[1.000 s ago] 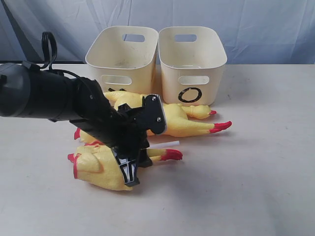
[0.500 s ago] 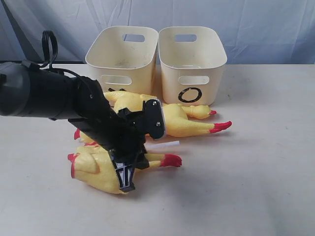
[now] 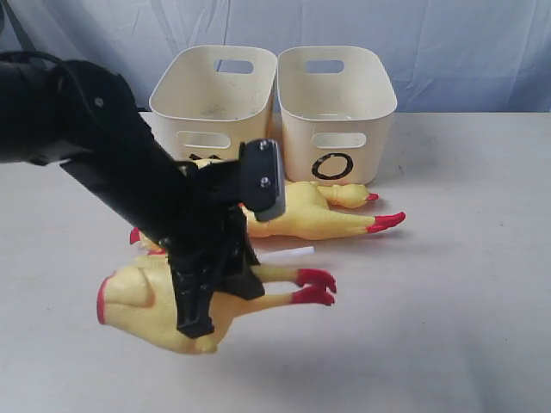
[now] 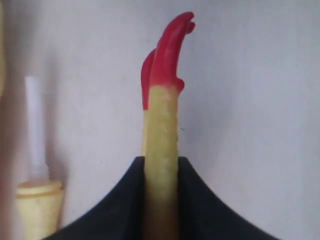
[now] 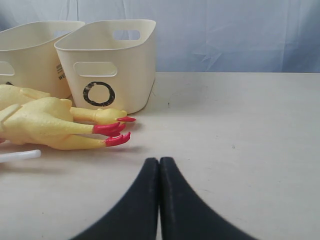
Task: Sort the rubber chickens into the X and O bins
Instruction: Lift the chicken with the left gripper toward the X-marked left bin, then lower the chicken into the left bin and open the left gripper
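My left gripper (image 3: 201, 303) is shut on the headless rubber chicken (image 3: 138, 297) and holds it off the table, red feet (image 3: 314, 286) pointing right. In the left wrist view a yellow leg (image 4: 162, 145) is pinched between the black jaws. The neck piece with its white tube (image 3: 290, 251) lies behind it, mostly hidden by the arm. Two other rubber chickens lie in front of the bins. The O bin (image 3: 337, 103) stands at the back right, the X bin (image 3: 215, 90) to its left with its mark hidden. My right gripper (image 5: 159, 163) is shut and holds nothing, well above the table.
Both bins look empty from here and stand side by side against a blue cloth backdrop (image 3: 448, 43). The left arm (image 3: 103, 163) crosses the left half of the exterior view. The pale table (image 3: 448, 284) lies bare to the right of the chickens.
My left gripper has shut on the headless chicken and lifted it off the table. The arm has risen. The two other chickens and the bins have stayed put.
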Controlling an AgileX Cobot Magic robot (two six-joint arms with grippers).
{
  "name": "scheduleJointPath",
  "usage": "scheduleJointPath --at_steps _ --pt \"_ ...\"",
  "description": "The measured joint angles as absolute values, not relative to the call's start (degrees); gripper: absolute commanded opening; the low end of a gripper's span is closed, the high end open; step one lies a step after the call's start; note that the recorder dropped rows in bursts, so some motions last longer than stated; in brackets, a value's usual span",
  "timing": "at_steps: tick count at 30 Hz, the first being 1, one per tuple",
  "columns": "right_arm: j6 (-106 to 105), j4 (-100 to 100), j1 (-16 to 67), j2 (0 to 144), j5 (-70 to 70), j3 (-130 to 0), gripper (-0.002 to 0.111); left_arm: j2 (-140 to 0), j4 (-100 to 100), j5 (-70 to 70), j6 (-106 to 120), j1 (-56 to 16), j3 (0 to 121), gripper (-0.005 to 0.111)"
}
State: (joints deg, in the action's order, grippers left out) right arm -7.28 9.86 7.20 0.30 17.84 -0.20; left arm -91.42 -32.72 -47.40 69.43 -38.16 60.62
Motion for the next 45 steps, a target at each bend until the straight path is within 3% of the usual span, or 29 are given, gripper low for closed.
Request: scheduleJointPath --at_steps 4,22,29,36,41,45 --pt "-7.28 9.86 7.2 0.3 17.84 -0.2 -0.001 -87.53 -32.72 -44.12 66.24 -38.16 63.92 0.0" --pt "-7.28 9.86 7.2 0.3 17.84 -0.2 -0.001 -85.76 -34.18 6.83 56.31 -38.16 68.71 0.0" --pt "-7.28 9.86 7.2 0.3 17.84 -0.2 -0.001 -88.82 -33.05 15.68 47.07 -34.8 68.8 0.0" --pt "-7.28 9.86 7.2 0.3 17.84 -0.2 -0.001 -92.81 -8.91 19.6 18.45 -28.19 68.8 0.0" --pt "-7.28 9.86 7.2 0.3 17.84 -0.2 -0.001 -95.21 18.68 28.71 -11.71 -22.49 68.8 0.0" --pt "-7.28 9.86 7.2 0.3 17.84 -0.2 -0.001 -98.01 27.59 35.02 -24.19 -18.33 68.8 0.0"
